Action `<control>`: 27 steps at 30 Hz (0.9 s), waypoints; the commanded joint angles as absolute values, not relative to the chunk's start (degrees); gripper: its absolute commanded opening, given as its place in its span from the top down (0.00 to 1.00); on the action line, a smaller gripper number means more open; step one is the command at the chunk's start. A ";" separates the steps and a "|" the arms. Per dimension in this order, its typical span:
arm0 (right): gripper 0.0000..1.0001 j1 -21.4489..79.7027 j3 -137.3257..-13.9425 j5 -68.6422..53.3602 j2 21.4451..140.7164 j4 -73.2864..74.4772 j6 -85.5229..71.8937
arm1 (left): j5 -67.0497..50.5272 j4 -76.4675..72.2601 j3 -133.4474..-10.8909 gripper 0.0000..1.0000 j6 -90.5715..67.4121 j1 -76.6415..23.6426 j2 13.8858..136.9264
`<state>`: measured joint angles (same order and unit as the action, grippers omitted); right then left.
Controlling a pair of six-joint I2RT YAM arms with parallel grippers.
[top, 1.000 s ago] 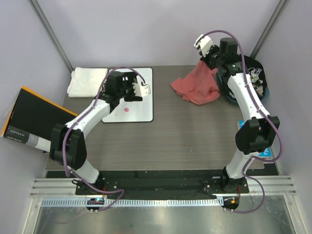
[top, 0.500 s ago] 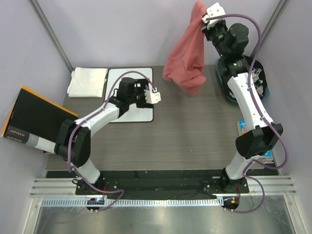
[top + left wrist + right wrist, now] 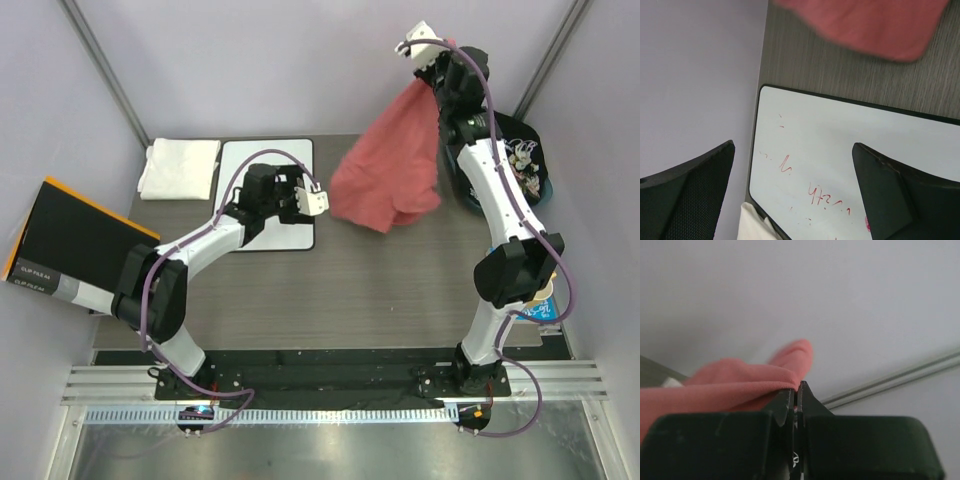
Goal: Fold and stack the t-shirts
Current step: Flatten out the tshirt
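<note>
The right gripper (image 3: 797,392) pinches the limp, light salmon-red t-shirt (image 3: 390,175). The left gripper (image 3: 312,200), spread over the whiteboard (image 3: 240,160), should probably catch its hanging hem.

My salmon-red t-shirt (image 3: 390,180) is plain in colour, and the folded t-shirt (image 3: 180,167) is plain white. The whiteboard (image 3: 240,160) is white with a dark rim and small red marks, and the worktop (image 3: 400,290) is dark grey with a fine wood grain. My arms (image 3: 205,235) are white with black joints, and my right tool (image 3: 796,392) is black.

Table (image 3: 400,290): whiteboard (image 3: 240,168); folded white t-shirt (image 3: 180,167)
</note>
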<state>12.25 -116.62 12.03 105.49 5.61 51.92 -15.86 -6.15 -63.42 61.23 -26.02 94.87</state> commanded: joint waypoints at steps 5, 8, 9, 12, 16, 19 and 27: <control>0.99 15.99 -135.18 -3.44 105.76 17.01 45.96 | -16.09 -9.14 -64.60 0.00 59.85 -25.84 93.69; 0.99 15.56 -136.09 8.70 105.04 1.81 36.14 | -15.91 -9.40 -63.29 0.00 59.59 -25.84 92.99; 0.99 16.25 -131.62 12.36 102.59 -5.55 42.04 | -15.82 -9.67 -63.11 0.00 59.59 -25.84 92.81; 0.99 18.45 -133.74 10.48 105.54 6.78 47.49 | -15.47 -9.84 -62.23 0.00 59.15 -25.84 92.02; 0.99 18.46 -133.65 -14.63 98.64 20.13 32.80 | -15.82 -10.46 -61.26 0.00 59.15 -25.84 91.23; 0.99 18.63 -130.67 -19.25 96.14 9.76 23.26 | -15.82 -10.46 -61.17 0.00 58.98 -25.84 90.79; 0.99 18.90 -129.46 -16.16 94.83 11.93 26.09 | -15.73 -11.51 -60.21 0.00 58.80 -25.84 89.13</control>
